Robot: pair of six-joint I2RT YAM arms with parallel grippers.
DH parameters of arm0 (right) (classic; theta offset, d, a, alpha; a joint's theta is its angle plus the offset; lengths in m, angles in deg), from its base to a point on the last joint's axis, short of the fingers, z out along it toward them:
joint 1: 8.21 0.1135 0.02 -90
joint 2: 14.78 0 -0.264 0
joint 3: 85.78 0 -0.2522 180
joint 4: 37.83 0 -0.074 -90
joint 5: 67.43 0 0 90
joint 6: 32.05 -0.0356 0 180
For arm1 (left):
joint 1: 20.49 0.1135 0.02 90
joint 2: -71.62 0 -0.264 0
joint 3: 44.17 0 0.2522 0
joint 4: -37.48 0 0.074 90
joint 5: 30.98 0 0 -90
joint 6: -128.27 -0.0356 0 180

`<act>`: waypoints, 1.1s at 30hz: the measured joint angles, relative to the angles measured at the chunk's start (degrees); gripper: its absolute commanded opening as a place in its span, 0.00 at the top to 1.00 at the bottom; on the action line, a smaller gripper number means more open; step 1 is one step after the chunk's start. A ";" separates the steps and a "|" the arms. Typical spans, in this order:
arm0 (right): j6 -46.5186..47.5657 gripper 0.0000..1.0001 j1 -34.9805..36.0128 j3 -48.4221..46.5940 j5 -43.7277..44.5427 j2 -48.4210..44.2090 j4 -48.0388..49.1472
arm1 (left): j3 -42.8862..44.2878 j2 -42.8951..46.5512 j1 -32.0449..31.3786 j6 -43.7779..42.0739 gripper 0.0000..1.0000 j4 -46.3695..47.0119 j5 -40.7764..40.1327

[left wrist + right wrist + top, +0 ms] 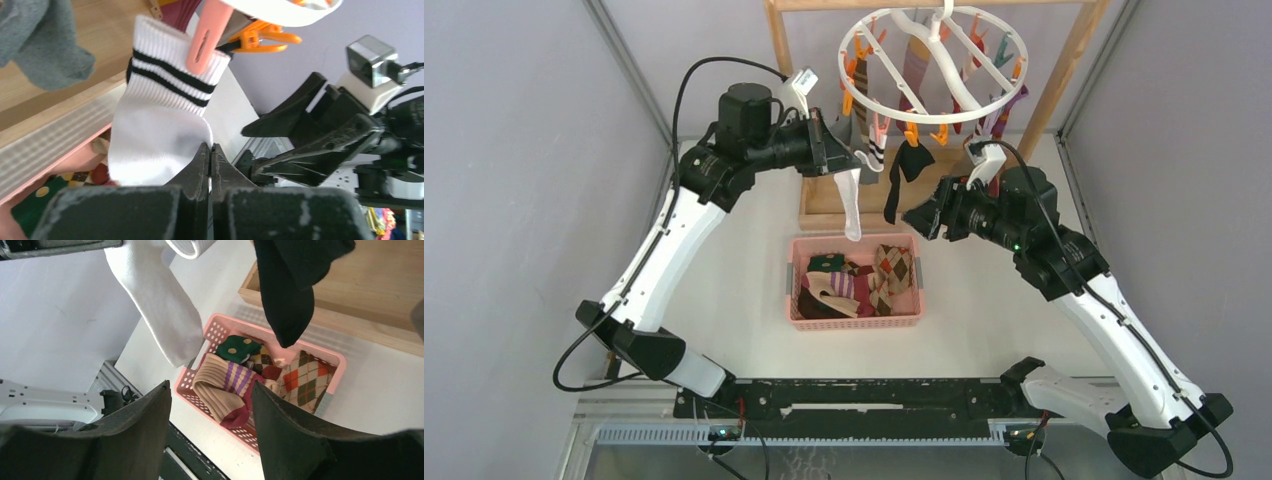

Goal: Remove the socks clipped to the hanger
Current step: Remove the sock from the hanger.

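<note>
The round white hanger (934, 58) hangs from the wooden rack with several socks clipped to its rim. A white sock with black stripes (160, 125) hangs from a pink clip (205, 37); it also shows in the top view (850, 205) and the right wrist view (160, 305). My left gripper (210, 148) is shut on this white sock's edge, below the cuff. A black sock (902, 175) hangs beside it, also in the right wrist view (287, 290). My right gripper (207, 390) is open and empty, just right of the black sock, above the basket.
A pink basket (791, 285) below the hanger holds several removed socks, among them an argyle one (305, 380) and a striped tan one (225, 385). The wooden rack base (350, 295) stands behind it. A grey sock (40, 40) hangs at the left.
</note>
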 measured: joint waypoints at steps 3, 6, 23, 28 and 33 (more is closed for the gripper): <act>-0.07 0.31 0.28 0.00 -1.84 0.46 1.01 | 1.75 0.00 -0.70 1.49 1.00 -0.33 0.68; -0.07 0.30 0.48 0.00 -3.63 1.57 2.27 | 2.95 0.07 -1.46 3.04 1.00 -0.37 1.66; -0.63 0.30 8.98 0.00 -6.84 3.63 8.92 | 2.84 2.64 -6.12 6.67 1.00 -1.09 1.92; -0.61 0.30 10.93 0.00 -5.88 3.80 8.96 | 2.01 3.50 -6.67 7.67 1.00 0.26 1.99; -0.55 0.34 12.33 0.00 -2.54 5.14 8.94 | 1.84 3.52 -6.71 8.72 1.00 1.01 2.01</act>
